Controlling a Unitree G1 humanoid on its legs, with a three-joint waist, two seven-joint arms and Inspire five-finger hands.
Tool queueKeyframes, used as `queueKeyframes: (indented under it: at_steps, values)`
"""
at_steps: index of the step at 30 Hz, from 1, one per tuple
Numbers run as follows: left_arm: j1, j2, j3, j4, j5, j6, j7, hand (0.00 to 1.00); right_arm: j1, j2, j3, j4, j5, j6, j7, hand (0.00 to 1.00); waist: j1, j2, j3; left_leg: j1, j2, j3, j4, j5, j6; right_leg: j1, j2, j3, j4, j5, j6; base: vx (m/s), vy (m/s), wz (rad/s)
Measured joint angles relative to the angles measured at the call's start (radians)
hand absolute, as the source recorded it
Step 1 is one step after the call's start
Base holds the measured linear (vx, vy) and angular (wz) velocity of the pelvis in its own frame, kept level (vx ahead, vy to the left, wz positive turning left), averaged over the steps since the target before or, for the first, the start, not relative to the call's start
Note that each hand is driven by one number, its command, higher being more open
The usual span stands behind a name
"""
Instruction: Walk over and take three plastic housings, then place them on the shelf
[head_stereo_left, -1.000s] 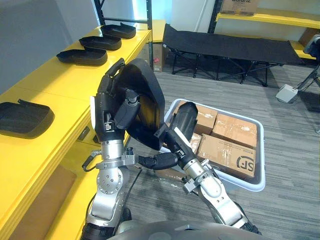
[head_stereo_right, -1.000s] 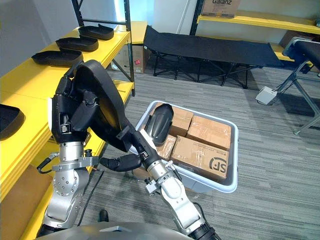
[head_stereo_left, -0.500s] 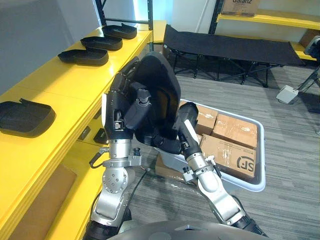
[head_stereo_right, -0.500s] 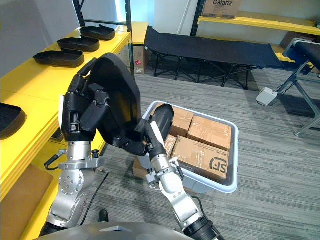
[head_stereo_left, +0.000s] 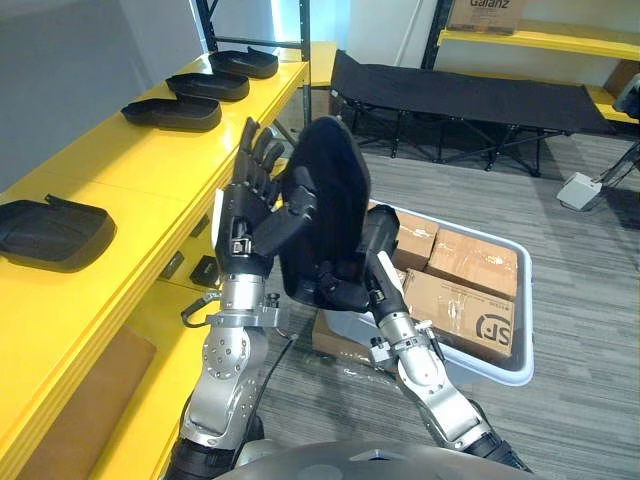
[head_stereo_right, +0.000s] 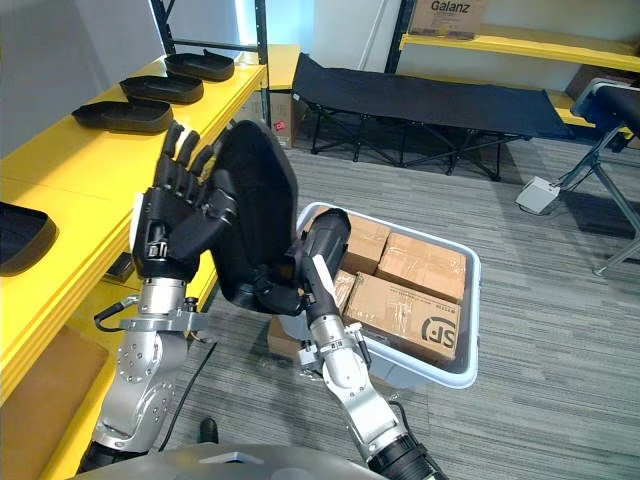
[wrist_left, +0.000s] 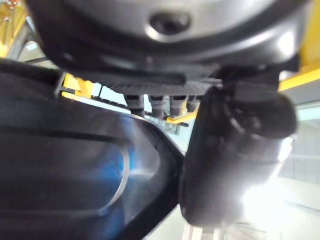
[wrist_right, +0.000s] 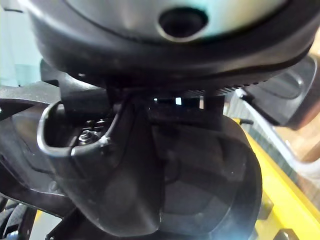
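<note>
I hold a black plastic housing (head_stereo_left: 325, 195) upright in front of me, between my two hands. My left hand (head_stereo_left: 248, 215) is beside its left edge with fingers straight and spread upward, so it is open, and its thumb rests against the shell. From below, my right hand (head_stereo_left: 338, 292) is curled on the housing's lower edge. The same housing (wrist_left: 75, 165) shows close up in the left wrist view. Several more black housings lie on the yellow shelf (head_stereo_left: 130, 170) to my left, the nearest one (head_stereo_left: 55, 232) close by and another (head_stereo_left: 170, 112) farther along.
A white bin (head_stereo_left: 500, 365) of cardboard boxes (head_stereo_left: 470, 262) stands on the grey floor just right of my hands. A black folding cot (head_stereo_left: 470, 95) sits beyond it. More yellow shelving (head_stereo_left: 540, 38) runs along the far wall.
My left hand's fingers have straightened off the housing's top edge. The housing has moved right and stands more upright. My right hand has come down a little and closed on its lower edge.
</note>
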Motion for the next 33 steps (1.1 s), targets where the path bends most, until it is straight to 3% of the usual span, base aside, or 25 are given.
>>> queueKeyframes:
  at_steps: [2,12,19,23,33]
  values:
    - [0.002,0.012,0.004,0.003,-0.036,0.032,-0.015,1.00,0.010,0.004,-0.068,0.000,0.000,0.000,-0.013,0.00,-0.003,0.003,0.000,0.000,0.000,0.002,0.000,-0.001,-0.001,0.000,0.000,0.001,0.000,0.001,0.002,0.00,0.000,0.00]
    - [0.015,0.053,0.154,0.029,-0.199,0.034,-0.221,1.00,0.029,0.014,-0.294,0.000,0.001,-0.013,-0.044,0.00,-0.026,0.008,0.000,0.004,0.001,0.017,0.000,-0.008,-0.007,-0.006,0.000,0.015,-0.001,0.004,0.006,0.00,0.000,-0.03]
    - [0.014,0.113,0.197,0.124,-0.219,0.108,-0.408,1.00,0.029,-0.030,-0.339,-0.009,0.149,-0.108,0.110,0.00,-0.027,0.018,0.001,0.005,0.001,0.020,0.000,-0.010,-0.008,-0.007,0.000,0.018,-0.001,0.005,0.007,0.00,0.000,0.00]
    - [0.014,0.143,0.189,0.147,-0.214,0.152,-0.511,1.00,0.029,-0.035,-0.342,-0.020,0.199,-0.116,0.192,0.00,-0.028,0.019,0.002,0.005,0.002,0.023,0.000,-0.011,-0.008,-0.009,0.000,0.020,-0.001,0.005,0.007,0.00,0.000,0.00]
    - [0.000,0.172,0.088,0.187,-0.174,0.200,-0.539,1.00,0.023,-0.053,-0.285,-0.100,0.221,-0.127,0.292,0.00,-0.032,0.025,0.006,0.005,0.002,0.023,0.000,-0.011,-0.008,-0.010,0.000,0.020,-0.001,0.005,0.008,0.00,0.000,0.00]
